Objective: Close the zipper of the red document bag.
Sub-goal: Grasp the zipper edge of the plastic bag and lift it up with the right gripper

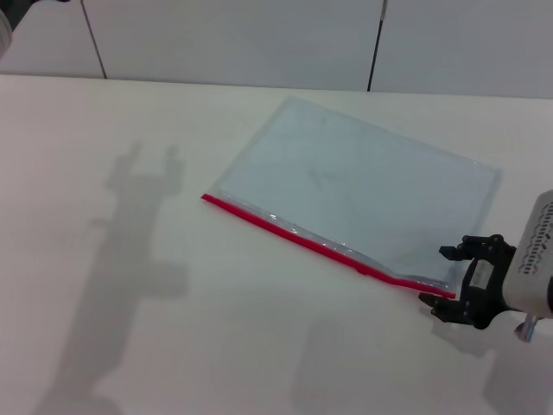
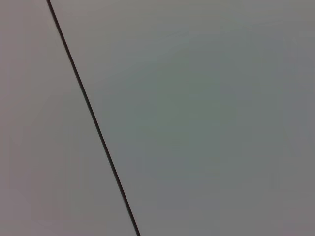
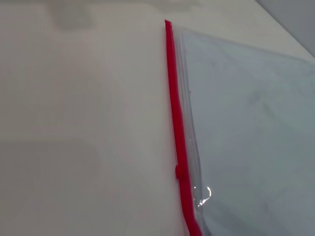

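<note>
The red document bag (image 1: pixel 354 194) lies flat on the white table, a translucent pale blue-grey pouch set at an angle. Its zipper (image 1: pixel 320 246) is a bright red strip along the near long edge. In the right wrist view the zipper (image 3: pixel 175 108) runs lengthwise, with a small red slider (image 3: pixel 180 172) partway along it. My right gripper (image 1: pixel 436 277) is at the zipper's right end by the bag's near right corner. It is open, one black finger on each side of that end, holding nothing. My left gripper is out of view.
A white wall with dark vertical seams (image 1: pixel 374 52) stands behind the table (image 1: pixel 130 346). The left wrist view shows only a plain grey panel with one dark seam (image 2: pixel 93 118). The left arm's shadow (image 1: pixel 130 251) falls on the table left of the bag.
</note>
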`<state>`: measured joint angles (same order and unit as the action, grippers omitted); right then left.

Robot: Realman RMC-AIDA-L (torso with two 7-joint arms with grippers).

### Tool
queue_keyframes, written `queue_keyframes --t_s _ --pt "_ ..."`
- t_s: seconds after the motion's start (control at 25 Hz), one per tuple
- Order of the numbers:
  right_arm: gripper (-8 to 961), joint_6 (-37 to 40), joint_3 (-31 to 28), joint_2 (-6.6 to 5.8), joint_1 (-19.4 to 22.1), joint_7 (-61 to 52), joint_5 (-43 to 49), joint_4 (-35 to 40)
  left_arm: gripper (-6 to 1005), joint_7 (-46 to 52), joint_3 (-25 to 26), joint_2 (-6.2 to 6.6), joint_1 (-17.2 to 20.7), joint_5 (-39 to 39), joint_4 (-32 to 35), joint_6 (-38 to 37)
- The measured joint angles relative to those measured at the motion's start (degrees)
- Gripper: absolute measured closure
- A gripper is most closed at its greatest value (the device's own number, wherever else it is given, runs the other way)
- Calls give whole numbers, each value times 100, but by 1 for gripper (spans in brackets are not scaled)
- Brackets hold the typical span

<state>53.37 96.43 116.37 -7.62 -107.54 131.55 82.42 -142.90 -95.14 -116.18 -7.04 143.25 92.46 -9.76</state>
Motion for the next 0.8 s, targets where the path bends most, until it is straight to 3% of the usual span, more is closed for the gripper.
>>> queue_keyframes --t_s 0.8 --pt "248 -317 175 9 -91 -139 304 -270 396 -16 21 7 -7 -9 6 1"
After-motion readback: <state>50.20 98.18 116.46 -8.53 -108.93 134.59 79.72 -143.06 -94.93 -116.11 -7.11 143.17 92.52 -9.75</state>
